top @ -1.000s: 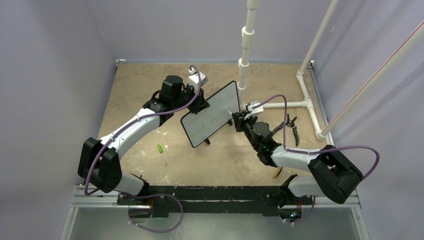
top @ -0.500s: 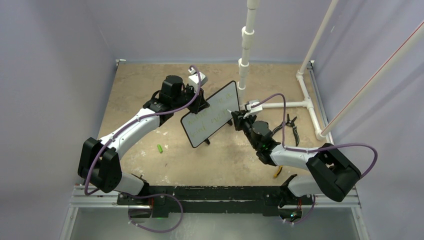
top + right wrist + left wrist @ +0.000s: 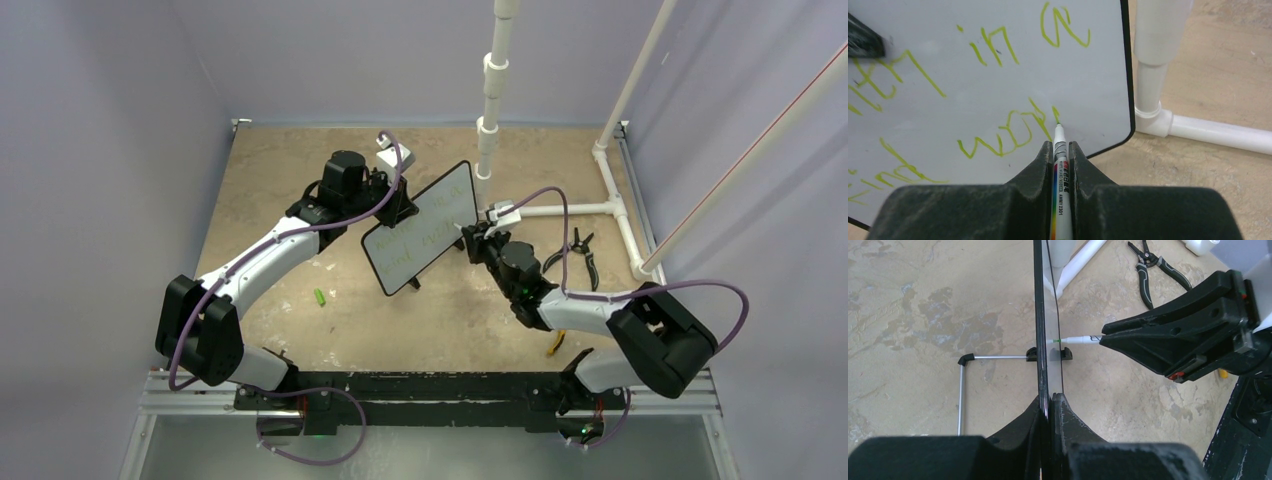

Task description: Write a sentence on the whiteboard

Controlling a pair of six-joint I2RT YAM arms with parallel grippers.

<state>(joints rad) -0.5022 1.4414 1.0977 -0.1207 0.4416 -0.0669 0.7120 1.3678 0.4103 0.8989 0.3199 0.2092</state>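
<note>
W/ right claw (image 3: 1060, 150) clamping green marker (image 3: 1058, 185) against whiteboard (image 3: 973, 75), too hard push may slide board out of pinch of left claw (image 3: 1048, 401).

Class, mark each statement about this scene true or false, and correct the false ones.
1. The right gripper holds a marker whose tip meets the whiteboard. True.
2. The left gripper hangs open, clear of the whiteboard. False: it is shut on the whiteboard's edge.
3. The sentence is written in red. False: the strokes are green.
4. Pliers lie on the table. True.
</note>
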